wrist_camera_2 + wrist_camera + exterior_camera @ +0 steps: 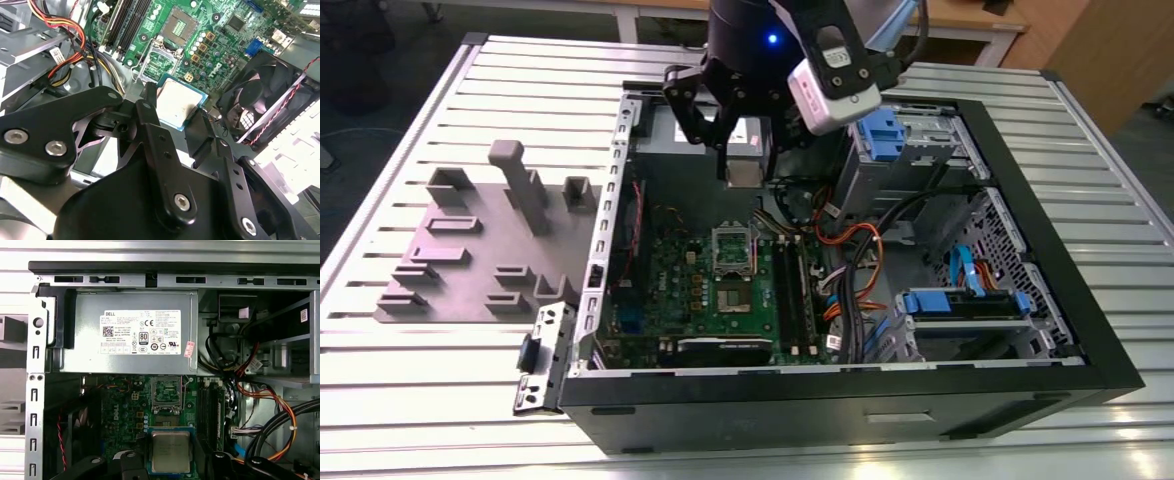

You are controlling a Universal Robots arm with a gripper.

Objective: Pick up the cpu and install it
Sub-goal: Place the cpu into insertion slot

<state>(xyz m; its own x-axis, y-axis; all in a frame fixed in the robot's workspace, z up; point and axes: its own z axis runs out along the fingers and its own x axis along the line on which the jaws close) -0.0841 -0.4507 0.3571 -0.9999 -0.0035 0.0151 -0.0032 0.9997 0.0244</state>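
The open computer case (pixel 1014 385) lies on its side on a slatted metal table (pixel 1067 170). Inside it, the socket frame (pixel 166 391) stands near the middle of the green board (pixel 674 285). A grey power supply (pixel 130 332) with a white label fills the case wall just beyond the socket frame. The memory slots (pixel 787 290) run alongside the frame. Past them, orange and black cables (pixel 847 245) loop toward drive bays with blue tabs (pixel 961 300). A black fan (pixel 255 105) sits against the case wall on the socket frame's other side. Outside the case, well apart from the socket frame, a grey fixture plate (pixel 480 250) carries upright blocks.

The gripper (pixel 175 114) hangs inside the case opening, raised above the board, between the power supply and the socket frame in the exterior view. Its black fingers (pixel 147 112) are clamped on two opposite edges of the cpu (pixel 176 101). The chip is carried flat, its silvery top facing the wrist cameras. The cpu is in the air and not seated. In the first wrist view it covers the board just next to the socket frame, on the side away from the power supply. In the second wrist view the frame shows just past the chip's far edge.
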